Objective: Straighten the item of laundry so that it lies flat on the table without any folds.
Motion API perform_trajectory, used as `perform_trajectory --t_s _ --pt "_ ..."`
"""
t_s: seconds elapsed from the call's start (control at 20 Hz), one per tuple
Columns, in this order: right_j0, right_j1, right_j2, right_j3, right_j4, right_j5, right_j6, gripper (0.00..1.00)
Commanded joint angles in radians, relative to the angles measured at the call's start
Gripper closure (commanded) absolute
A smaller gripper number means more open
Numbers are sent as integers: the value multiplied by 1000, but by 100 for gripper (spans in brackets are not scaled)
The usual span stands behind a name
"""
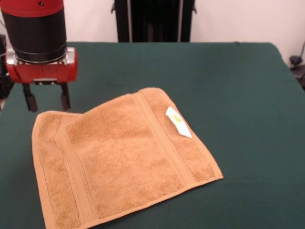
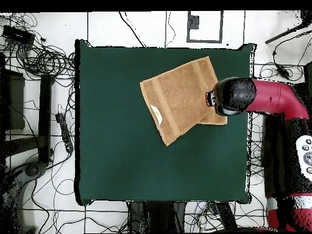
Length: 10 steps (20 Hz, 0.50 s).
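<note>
The orange-tan towel, the item of laundry [image 1: 119,157], lies spread on the dark green table [image 1: 228,86] at the front left, with woven bands near both ends and a small white label [image 1: 178,122] by its right band. Its far edge rises in a slight hump near the left corner. My gripper [image 1: 47,100] hangs open just above and behind the towel's far left corner, both black fingers apart with nothing between them. In the overhead view the towel [image 2: 180,97] lies skewed near the table's [image 2: 122,152] far right part, and the arm's head [image 2: 234,96] covers the middle of its right edge.
The towel's front left corner runs off the bottom of the front view. In the overhead view, cables and equipment [image 2: 36,91] lie on the floor around the table. The red arm [image 2: 280,103] reaches in from the right side.
</note>
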<state>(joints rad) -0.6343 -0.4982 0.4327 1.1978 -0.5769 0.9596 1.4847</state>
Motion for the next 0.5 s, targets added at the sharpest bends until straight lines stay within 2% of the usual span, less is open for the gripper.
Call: perform_trajectory --t_s 0.05,0.5 --pt "90 17 28 5 50 109 -9 0" --pt "110 27 11 13 104 94 47 0"
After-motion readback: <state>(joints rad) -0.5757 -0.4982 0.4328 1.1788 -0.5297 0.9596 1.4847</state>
